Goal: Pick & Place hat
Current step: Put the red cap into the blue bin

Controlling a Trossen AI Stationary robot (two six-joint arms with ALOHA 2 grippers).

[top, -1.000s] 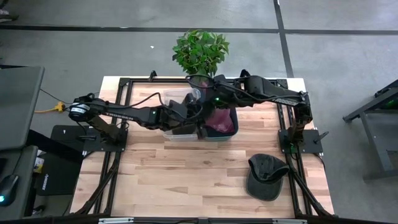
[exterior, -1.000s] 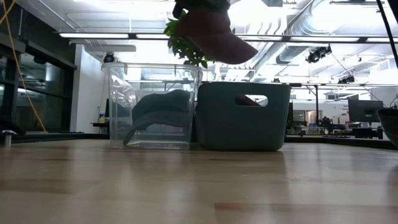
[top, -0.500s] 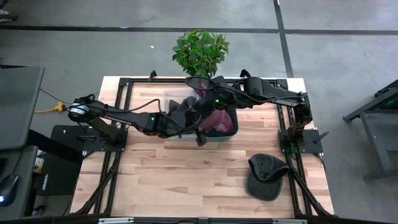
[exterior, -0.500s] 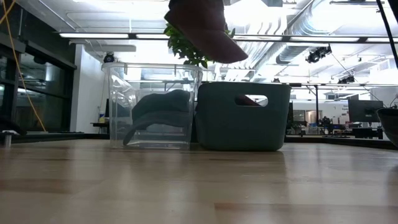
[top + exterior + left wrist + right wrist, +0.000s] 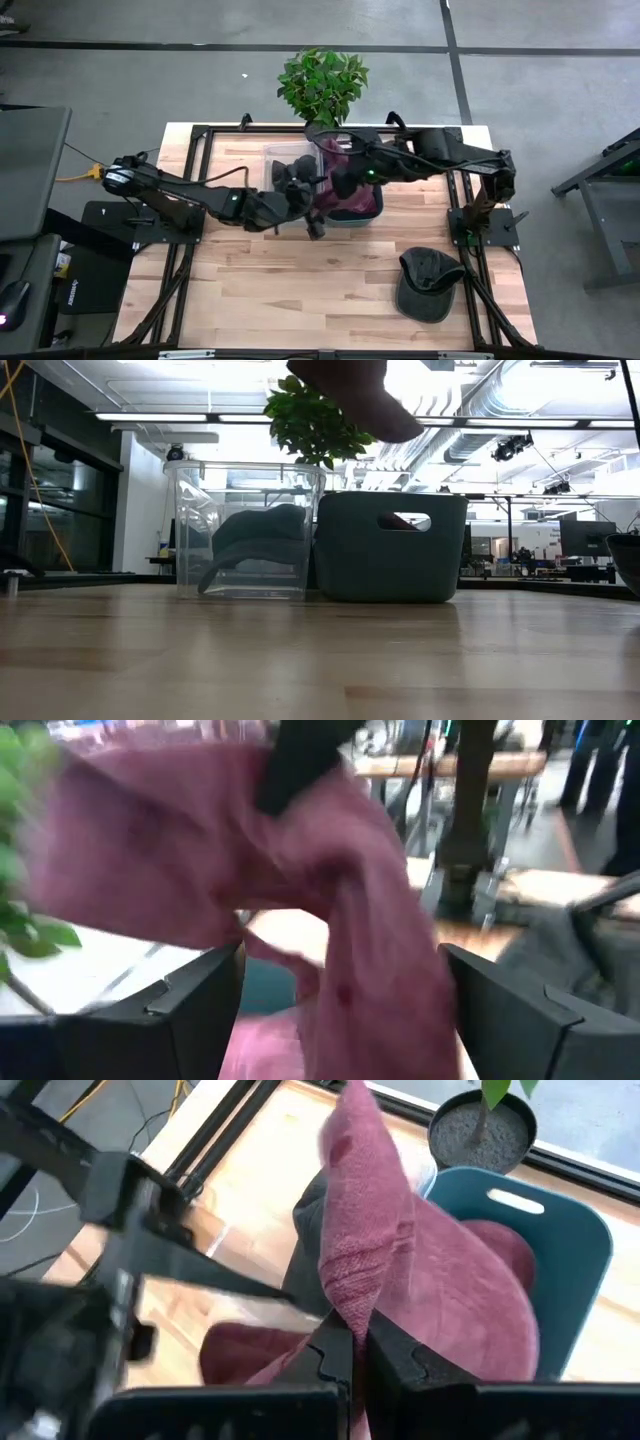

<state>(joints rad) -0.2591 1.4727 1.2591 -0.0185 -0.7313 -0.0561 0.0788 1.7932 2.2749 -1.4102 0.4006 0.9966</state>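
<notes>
A maroon hat (image 5: 352, 392) hangs high above the bins, and my right gripper (image 5: 333, 162) is shut on it over the teal bin (image 5: 372, 212). My left gripper (image 5: 312, 212) is open at the near side of the clear bin (image 5: 272, 170). In its wrist view its fingers (image 5: 190, 1010) stand wide apart on either side of the maroon hat (image 5: 330, 900). A dark hat (image 5: 262, 535) lies inside the clear bin. Another dark hat (image 5: 428, 283) rests on the table at the near right. My right gripper pinches a fold of the maroon hat's cloth (image 5: 350, 1305) between its two shut fingers (image 5: 330, 1355). The hat is lifted clear of both bins, and its crown (image 5: 470, 1320) spreads out beyond the fingers over the teal bin. The fingers hide the place of contact.
The two bins stand side by side at the table's far middle, with a potted plant (image 5: 322, 84) behind them. Something maroon (image 5: 398, 520) shows through the teal bin's handle hole. Bare wood lies at the near left (image 5: 250, 290).
My left gripper has opened, let go of the maroon hat and drawn back a little toward the near edge. My right gripper has carried the hat a little up and toward the table's right, still over the teal bin.
</notes>
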